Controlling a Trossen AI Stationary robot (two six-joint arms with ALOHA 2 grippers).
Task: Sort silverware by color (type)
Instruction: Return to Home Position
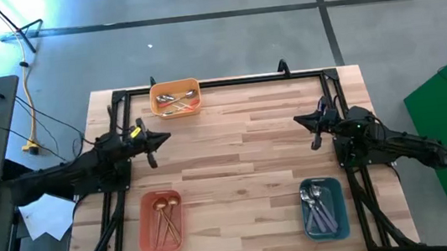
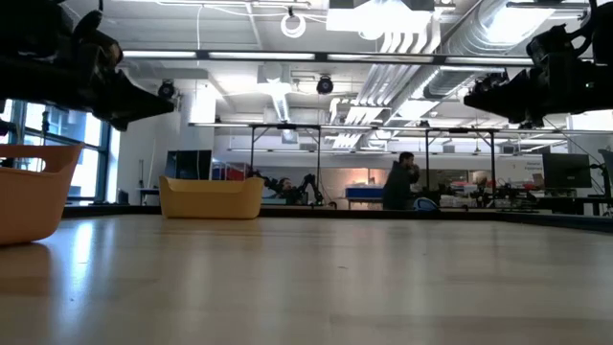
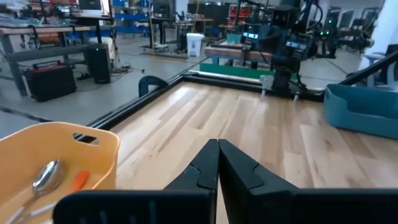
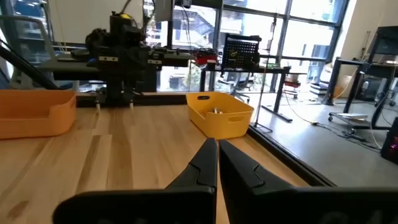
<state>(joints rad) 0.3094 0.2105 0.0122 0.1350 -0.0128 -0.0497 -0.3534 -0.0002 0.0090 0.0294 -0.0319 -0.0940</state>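
The silverware lies sorted in three bins. Spoons with red-orange handles (image 1: 177, 102) are in the yellow bin (image 1: 194, 87) at the far edge. Gold spoons (image 1: 166, 216) lie in the orange bin (image 1: 146, 227) at the near left. Blue-purple-handled spoons (image 1: 321, 207) fill the teal bin (image 1: 341, 213) at the near right. My left gripper (image 1: 164, 138) is shut and holds nothing, level above the table's left side, pointing toward the middle. My right gripper (image 1: 299, 119) is likewise shut with nothing in it, above the right side, facing the left one.
A black frame (image 1: 235, 80) runs along the table's far and side edges. Bare wood (image 1: 236, 158) stretches between the two arms. Beyond the table, in the low view, a person (image 2: 397, 182) stands among workbenches far off.
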